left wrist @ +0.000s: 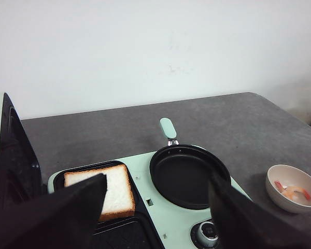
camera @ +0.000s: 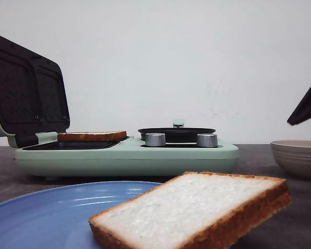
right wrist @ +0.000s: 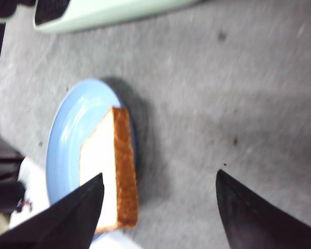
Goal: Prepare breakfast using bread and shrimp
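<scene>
On the grey table, lines for each thing in view:

Breakfast maker: a mint-green appliance (camera: 127,155) stands across the middle of the table (left wrist: 249,124), its dark-lined lid (camera: 26,91) raised upright at the left end.

Bread on the grill: one slice (left wrist: 106,189) lies flat on the far part of the left-hand grill plate, pale crumb up, brown crust round the edge; in the front view it shows edge-on (camera: 92,136) just right of the lid.

Frying pan: a small round black pan (left wrist: 189,176) sits on the right half of the appliance, its mint handle (left wrist: 168,128) pointing to the far side; it holds nothing visible. Two silver knobs (camera: 155,139) face the near side below it.

Bread on the plate: the second slice (camera: 192,210) rests near the camera on the right edge of a blue plate (camera: 41,218), one end reaching past the rim over the table; the right wrist view shows it (right wrist: 109,171) lying along that edge of the plate (right wrist: 72,124).

Shrimp: orange-red pieces (left wrist: 293,191) lie inside a pale bowl (left wrist: 280,199) on the table, well apart to the right of the appliance; the front view shows only the ribbed side of the bowl (camera: 298,158).

Left gripper: (left wrist: 155,212) hangs above the appliance with its fingers spread wide and nothing between them, the grilled slice and the pan below it.

Right gripper: (right wrist: 160,212) hangs over the near table beside the plate, fingers spread wide, holding nothing; a dark tip of it (camera: 306,106) shows at the right edge of the front view, above the bowl.
</scene>
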Controlling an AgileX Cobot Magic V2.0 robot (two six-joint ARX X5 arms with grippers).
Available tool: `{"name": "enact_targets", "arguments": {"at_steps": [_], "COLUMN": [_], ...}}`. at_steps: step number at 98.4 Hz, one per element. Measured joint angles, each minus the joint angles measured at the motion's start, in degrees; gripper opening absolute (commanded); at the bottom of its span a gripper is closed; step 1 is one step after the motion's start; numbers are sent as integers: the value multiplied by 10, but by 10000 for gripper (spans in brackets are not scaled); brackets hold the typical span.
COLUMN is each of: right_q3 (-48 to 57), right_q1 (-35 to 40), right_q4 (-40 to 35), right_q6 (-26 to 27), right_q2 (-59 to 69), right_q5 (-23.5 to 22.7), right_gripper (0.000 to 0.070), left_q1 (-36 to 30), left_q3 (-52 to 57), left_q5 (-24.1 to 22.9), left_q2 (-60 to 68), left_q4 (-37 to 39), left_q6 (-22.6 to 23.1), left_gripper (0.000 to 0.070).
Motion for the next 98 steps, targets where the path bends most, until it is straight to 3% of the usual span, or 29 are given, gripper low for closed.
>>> {"name": "enact_targets", "arguments": {"at_steps": [18, 32, 49, 87, 93, 98], "right_q3": [0, 0, 0, 0, 0, 0], "right_q1": [11, 36, 74, 137, 143, 147], "right_q4": [16, 20, 57, 114, 123, 127], "right_q6": [-7, -18, -25, -24, -24, -23], "right_q2": [49, 93, 141, 200, 202, 203], "right_q5": [-54, -61, -104, -113, -114, -114], "right_gripper": [424, 424, 424, 421, 360, 253], "left_q1": [0, 0, 0, 0, 0, 0], "left_q3": [0, 0, 0, 0, 0, 0], "left_q5": [0, 0, 0, 0, 0, 0], "left_q2": [0, 0, 0, 0, 0, 0], "left_q4": [0, 0, 0, 0, 0, 0], "left_q6": [0, 0, 0, 0, 0, 0], "left_gripper": [361, 361, 361, 361, 361, 360]}}
